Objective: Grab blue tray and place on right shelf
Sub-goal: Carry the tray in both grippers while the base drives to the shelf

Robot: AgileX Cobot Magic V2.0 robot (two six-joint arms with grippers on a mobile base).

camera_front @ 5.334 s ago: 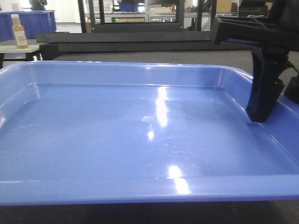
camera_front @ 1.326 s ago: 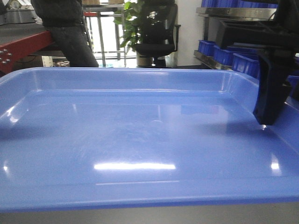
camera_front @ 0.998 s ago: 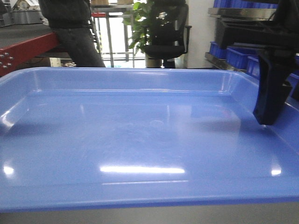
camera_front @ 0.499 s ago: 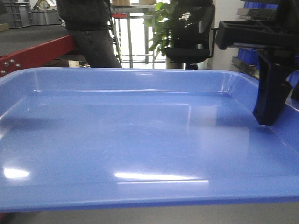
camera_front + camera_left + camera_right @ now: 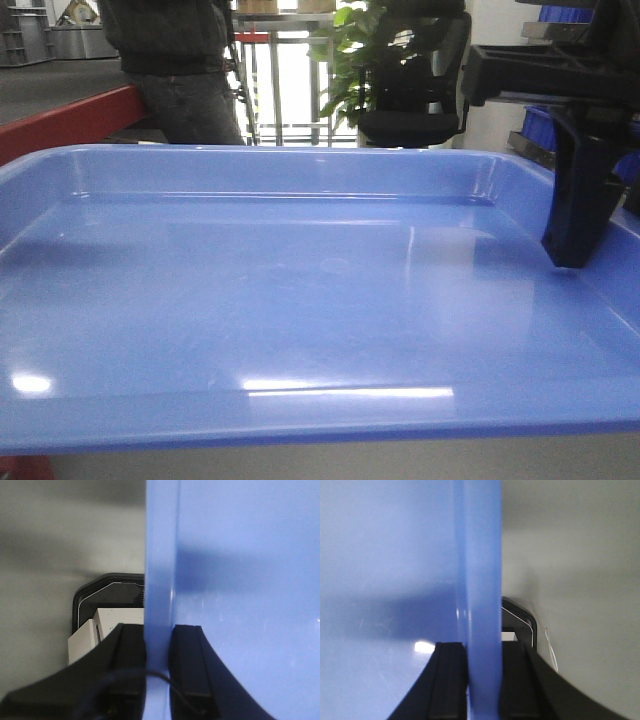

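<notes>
Only the left wrist view shows the left gripper [image 5: 159, 652], its two dark fingers pinching the left rim of the blue tray [image 5: 300, 300]. From the front, the tray fills the frame, held level, with a red-edged table [image 5: 70, 120] and a standing person [image 5: 175, 60] behind its far left corner. At the tray's right rim the right gripper [image 5: 482, 667] clamps the edge, one finger inside the tray.

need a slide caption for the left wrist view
Left gripper shut on the blue tray, one jaw on each side of its rim.
</notes>
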